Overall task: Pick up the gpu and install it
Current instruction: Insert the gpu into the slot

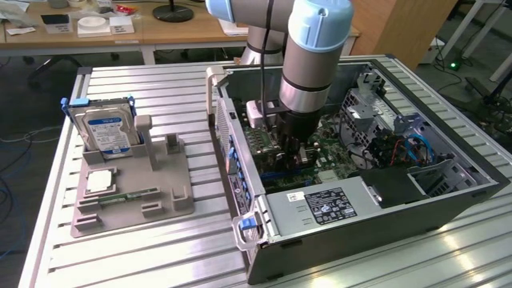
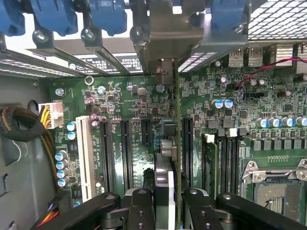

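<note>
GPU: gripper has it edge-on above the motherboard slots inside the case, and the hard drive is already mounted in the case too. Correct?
Not quite. The hard drive is not in the case; in the exterior view it stands upright in the grey fixture on the table, outside the case. The rest holds: the gripper holds the GPU edge-on above the motherboard slots.

The table (image 1: pixel 144 252) is ribbed bare metal with a dull silver sheen. The fixture tray (image 1: pixel 136 192) looks like matt grey plastic. The computer case (image 1: pixel 448 198) is dark painted metal, with perforated pale steel inside. The motherboard (image 2: pixel 124 96) is glossy green laminate. The gpu (image 2: pixel 176 143) shows a thin green edge and a brushed pale metal bracket. The end effector (image 2: pixel 165 211) is matt black.
</note>
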`<state>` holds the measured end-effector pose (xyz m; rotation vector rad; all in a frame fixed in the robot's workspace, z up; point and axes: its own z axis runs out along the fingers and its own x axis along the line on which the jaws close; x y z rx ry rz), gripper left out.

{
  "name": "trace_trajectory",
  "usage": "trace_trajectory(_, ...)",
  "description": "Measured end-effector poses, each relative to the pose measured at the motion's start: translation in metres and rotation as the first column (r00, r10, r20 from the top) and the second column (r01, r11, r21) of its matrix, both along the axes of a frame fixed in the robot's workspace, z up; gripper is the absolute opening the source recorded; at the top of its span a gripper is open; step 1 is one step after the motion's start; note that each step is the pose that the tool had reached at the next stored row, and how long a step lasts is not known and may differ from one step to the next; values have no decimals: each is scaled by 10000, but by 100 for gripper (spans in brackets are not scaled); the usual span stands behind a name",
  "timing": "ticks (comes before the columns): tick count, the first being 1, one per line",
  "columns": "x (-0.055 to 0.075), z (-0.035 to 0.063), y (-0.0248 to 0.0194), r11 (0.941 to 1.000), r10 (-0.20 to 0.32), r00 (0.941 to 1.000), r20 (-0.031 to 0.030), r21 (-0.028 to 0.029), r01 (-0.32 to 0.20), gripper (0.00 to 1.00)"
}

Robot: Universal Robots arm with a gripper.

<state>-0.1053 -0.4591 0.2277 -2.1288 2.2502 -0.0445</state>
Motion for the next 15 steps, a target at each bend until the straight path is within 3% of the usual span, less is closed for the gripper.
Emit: trace_trajectory(15,0,-1,1,10000,0,10000,1,2,0,28)
